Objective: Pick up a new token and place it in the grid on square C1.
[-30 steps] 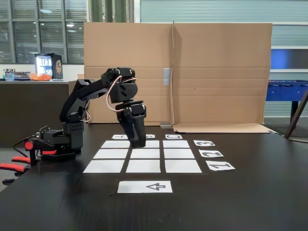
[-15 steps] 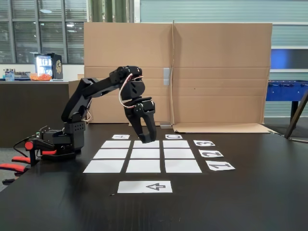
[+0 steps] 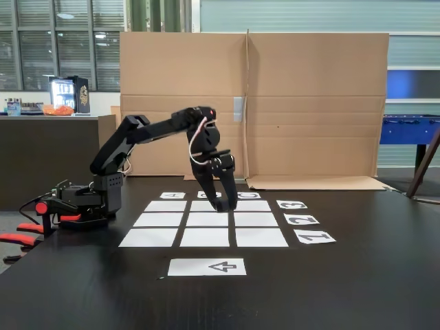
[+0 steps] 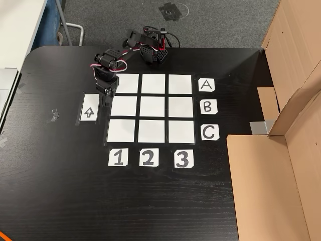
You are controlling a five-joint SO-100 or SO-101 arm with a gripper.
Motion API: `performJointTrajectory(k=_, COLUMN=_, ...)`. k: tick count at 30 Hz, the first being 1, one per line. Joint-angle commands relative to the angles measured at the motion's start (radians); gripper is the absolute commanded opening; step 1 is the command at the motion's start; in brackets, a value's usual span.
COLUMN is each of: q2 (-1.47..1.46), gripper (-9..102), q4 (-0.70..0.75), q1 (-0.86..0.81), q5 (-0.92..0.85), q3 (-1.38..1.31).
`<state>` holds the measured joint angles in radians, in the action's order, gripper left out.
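The arm is reaching out from its base across the black desk [image 3: 357,289], and its tool [image 3: 227,204] is hanging fingers-down above the grid [image 3: 205,220], clear of the paper rather than resting on it. In the other view the tool [image 4: 106,102] is sitting over the edge of the grid beside the arrow sheet [image 4: 89,107], roughly level with the middle row. That puts it near square B1, the edge cell in line with the "B" label and the "1" label [image 4: 118,157], but not over it. In the fixed view that cell [image 3: 261,237] is lying bare in the middle of the near row. The fingers are black against a black desk, so I cannot tell whether they are apart or closed. No token is making itself out between them or on any white cell. The raised, downward-pointing pose is probably suiting a carry across the cells without scuffing the loose papers.
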<state>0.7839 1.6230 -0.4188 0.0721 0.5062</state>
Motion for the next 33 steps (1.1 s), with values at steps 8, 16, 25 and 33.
performJointTrajectory(k=8, q2=-0.063, gripper=0, q4=-0.103, q1=0.048, q5=-0.003, q3=-0.094)
performJointTrajectory(k=16, q2=-0.117, gripper=0, q4=-0.149, q1=0.094, q5=-0.008, q3=-0.127)
performJointTrajectory(k=25, q2=-0.186, gripper=0, q4=-0.186, q1=0.135, q5=-0.005, q3=-0.176)
performJointTrajectory(k=33, q2=-0.262, gripper=0, q4=-0.198, q1=0.152, q5=-0.003, q3=-0.241)
